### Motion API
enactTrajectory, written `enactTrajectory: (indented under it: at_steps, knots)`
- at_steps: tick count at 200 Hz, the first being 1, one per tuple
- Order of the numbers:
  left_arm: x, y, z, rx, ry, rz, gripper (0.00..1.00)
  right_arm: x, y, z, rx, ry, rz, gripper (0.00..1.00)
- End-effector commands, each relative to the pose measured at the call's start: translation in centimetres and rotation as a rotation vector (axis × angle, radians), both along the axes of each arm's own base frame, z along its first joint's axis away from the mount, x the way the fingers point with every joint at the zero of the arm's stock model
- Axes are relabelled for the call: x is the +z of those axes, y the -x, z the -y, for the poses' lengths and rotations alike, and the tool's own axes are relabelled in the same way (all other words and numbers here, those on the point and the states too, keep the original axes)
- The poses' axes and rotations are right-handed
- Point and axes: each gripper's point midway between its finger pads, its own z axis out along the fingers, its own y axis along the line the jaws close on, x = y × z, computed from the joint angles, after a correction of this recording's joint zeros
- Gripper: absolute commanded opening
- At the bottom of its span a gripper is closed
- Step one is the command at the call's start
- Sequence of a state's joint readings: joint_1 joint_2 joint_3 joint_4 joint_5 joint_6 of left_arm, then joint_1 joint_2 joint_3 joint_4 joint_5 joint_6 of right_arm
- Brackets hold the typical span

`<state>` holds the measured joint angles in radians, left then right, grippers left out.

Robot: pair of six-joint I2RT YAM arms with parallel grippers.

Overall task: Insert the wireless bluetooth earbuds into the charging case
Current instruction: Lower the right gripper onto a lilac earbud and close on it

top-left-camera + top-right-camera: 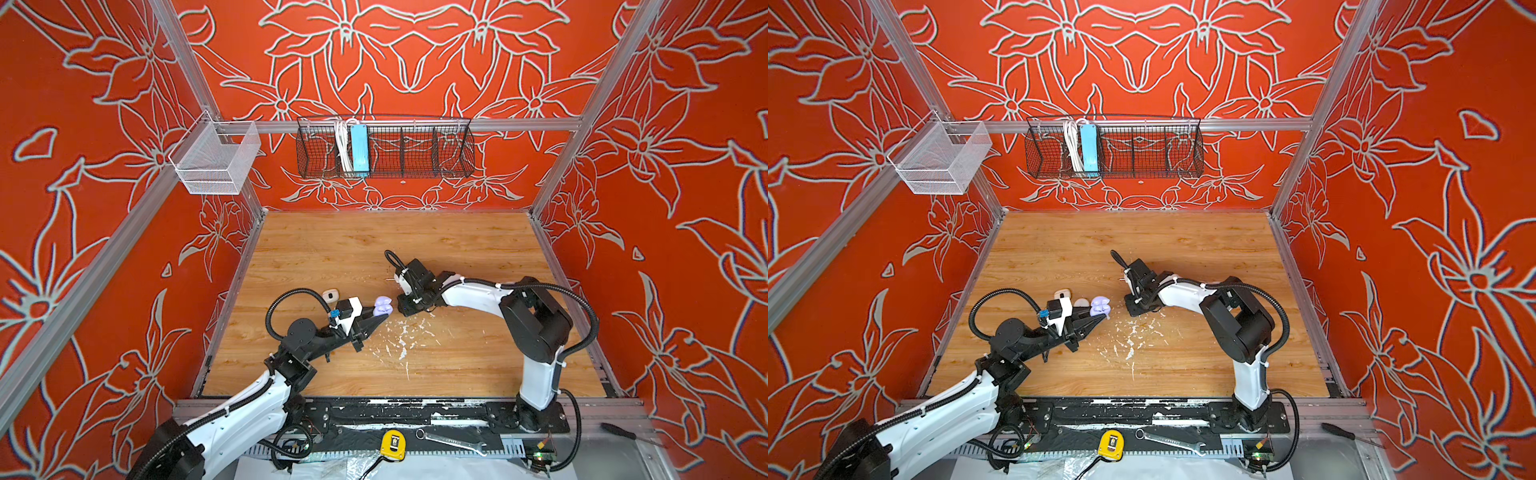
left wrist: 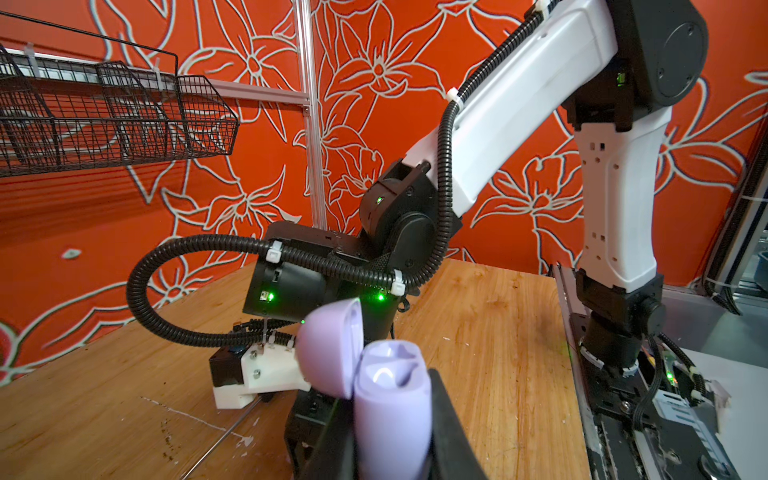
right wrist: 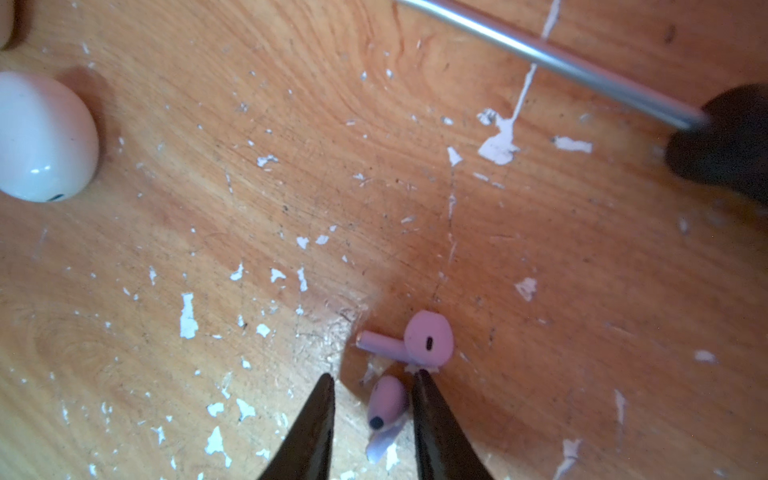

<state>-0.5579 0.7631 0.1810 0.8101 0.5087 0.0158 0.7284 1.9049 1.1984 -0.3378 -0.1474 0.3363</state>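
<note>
Grabbing a lilac earbud (image 3: 388,401) off the desk (image 1: 415,249)
The left end effector (image 1: 380,320) pinches the open lilac charging case (image 2: 390,399). The right end effector (image 3: 375,374) stands spread around that earbud, with a second earbud (image 3: 428,343) just beside it. Close gently, centred, so it cannot pop away.

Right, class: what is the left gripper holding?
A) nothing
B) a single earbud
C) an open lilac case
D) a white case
C: the left gripper is shut on the lilac case, whose lid stands open in the left wrist view.
</note>
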Motion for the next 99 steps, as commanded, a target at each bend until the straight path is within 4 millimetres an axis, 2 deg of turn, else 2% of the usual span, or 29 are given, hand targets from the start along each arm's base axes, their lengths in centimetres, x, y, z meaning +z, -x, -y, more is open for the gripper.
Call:
enactTrajectory:
  at_steps: [1,99]
  knots:
    - [0.64,0.24,0.08,-0.006,0.009,0.032,0.00,-2.17,1.09,1.35,-0.004,0.098,-0.054,0.34]
    - [0.80,0.35,0.09,-0.008,0.012,0.034,0.00,-1.90,0.92,1.58,-0.001,0.152,-0.017,0.20]
